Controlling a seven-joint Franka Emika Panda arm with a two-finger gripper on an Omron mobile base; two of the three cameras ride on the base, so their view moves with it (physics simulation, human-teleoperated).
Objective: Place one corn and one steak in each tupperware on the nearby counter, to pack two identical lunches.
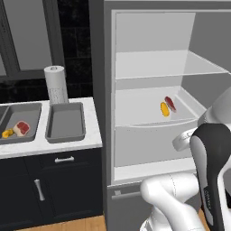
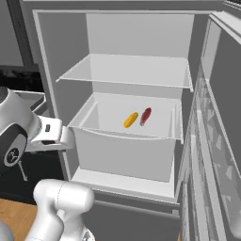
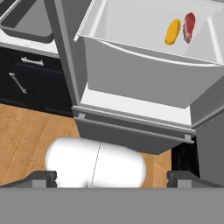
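Landmark: open fridge (image 1: pixel 153 90).

Left of it: white marble counter (image 1: pixel 92 135) over dark cabinets (image 1: pixel 49 189) with silver handles, black tile wall behind. On it, the left tupperware (image 1: pixel 34 122) holds one corn (image 1: pixel 7 133) and one steak (image 1: pixel 21 128); the right tupperware (image 1: pixel 66 122), nearest the fridge, is bare. A paper towel roll (image 1: pixel 56 84) stands behind it.

Inside the fridge: second corn (image 2: pixel 130 120) and steak (image 2: pixel 145 115) lie side by side in the white drawer (image 2: pixel 123 150) under the shelf (image 2: pixel 127 70).

Wood floor (image 3: pixel 30 140) in front.

Gripper (image 3: pixel 111 177) is released, jaws wide, holding nothing, out front of the fridge.
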